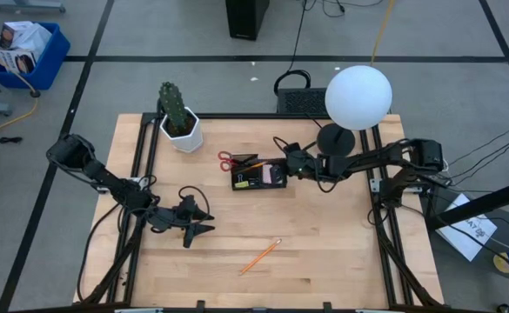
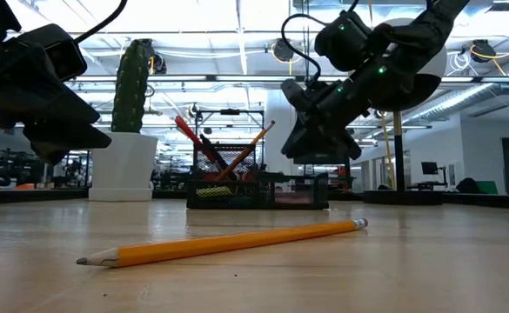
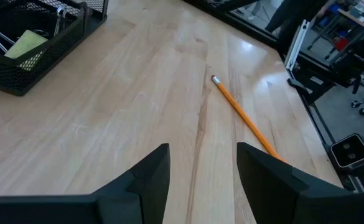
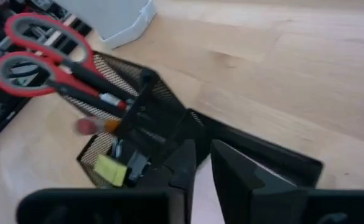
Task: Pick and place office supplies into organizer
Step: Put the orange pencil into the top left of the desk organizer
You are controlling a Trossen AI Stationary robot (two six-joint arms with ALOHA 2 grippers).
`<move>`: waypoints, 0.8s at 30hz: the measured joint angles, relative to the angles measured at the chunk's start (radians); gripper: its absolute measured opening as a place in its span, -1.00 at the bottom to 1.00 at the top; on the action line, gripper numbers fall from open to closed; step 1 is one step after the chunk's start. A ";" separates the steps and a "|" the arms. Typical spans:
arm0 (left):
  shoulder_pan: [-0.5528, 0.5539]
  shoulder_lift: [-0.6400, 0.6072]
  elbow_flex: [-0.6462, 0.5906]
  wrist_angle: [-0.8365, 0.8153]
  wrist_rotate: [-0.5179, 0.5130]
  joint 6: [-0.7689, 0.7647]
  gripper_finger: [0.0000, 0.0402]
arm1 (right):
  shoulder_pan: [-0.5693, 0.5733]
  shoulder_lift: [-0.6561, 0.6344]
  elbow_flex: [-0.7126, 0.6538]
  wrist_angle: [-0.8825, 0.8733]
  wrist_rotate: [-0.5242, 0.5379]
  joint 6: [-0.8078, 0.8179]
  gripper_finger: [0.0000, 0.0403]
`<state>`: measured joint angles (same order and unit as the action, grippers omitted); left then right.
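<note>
An orange pencil [image 1: 260, 256] lies flat on the wooden table near its front edge; it also shows in the low view [image 2: 224, 242] and the left wrist view [image 3: 244, 118]. The black mesh organizer [image 1: 258, 174] stands at mid-table. Red-handled scissors [image 4: 42, 53] and a pencil lean in its cup section, and a yellow note pad [image 4: 110, 169] lies in its tray. My left gripper [image 3: 203, 168] is open and empty, hovering left of the pencil [image 1: 197, 222]. My right gripper [image 4: 203, 165] is shut and empty, just above the organizer's right end [image 1: 285, 163].
A white hexagonal pot with a cactus [image 1: 180, 122] stands at the far left of the table. A lamp with a white globe [image 1: 358, 96] stands at the far right, over my right arm. There is bare wood between the organizer and the pencil.
</note>
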<state>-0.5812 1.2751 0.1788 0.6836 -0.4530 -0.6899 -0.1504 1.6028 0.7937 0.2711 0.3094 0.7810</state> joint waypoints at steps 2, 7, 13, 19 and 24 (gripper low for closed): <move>0.000 0.000 0.000 0.001 0.000 -0.002 -0.06 | 0.009 0.000 0.000 0.006 0.000 0.003 -0.72; 0.000 0.000 0.000 0.000 0.000 -0.012 -0.06 | 0.033 -0.008 0.000 0.027 -0.039 -0.085 -0.59; 0.000 0.000 0.000 -0.001 0.000 -0.002 -0.06 | 0.149 -0.030 0.000 0.112 -0.337 -0.450 -0.55; 0.000 0.000 0.000 0.009 0.000 -0.005 -0.06 | 0.315 -0.010 -0.002 0.011 -0.361 -0.708 -0.59; 0.000 0.000 0.000 0.009 0.008 -0.012 -0.06 | 0.389 -0.005 -0.012 0.011 -0.354 -0.675 -0.54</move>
<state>-0.5808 1.2751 0.1787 0.6926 -0.4450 -0.7023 0.2383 1.5973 0.7817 0.2819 -0.0444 0.1064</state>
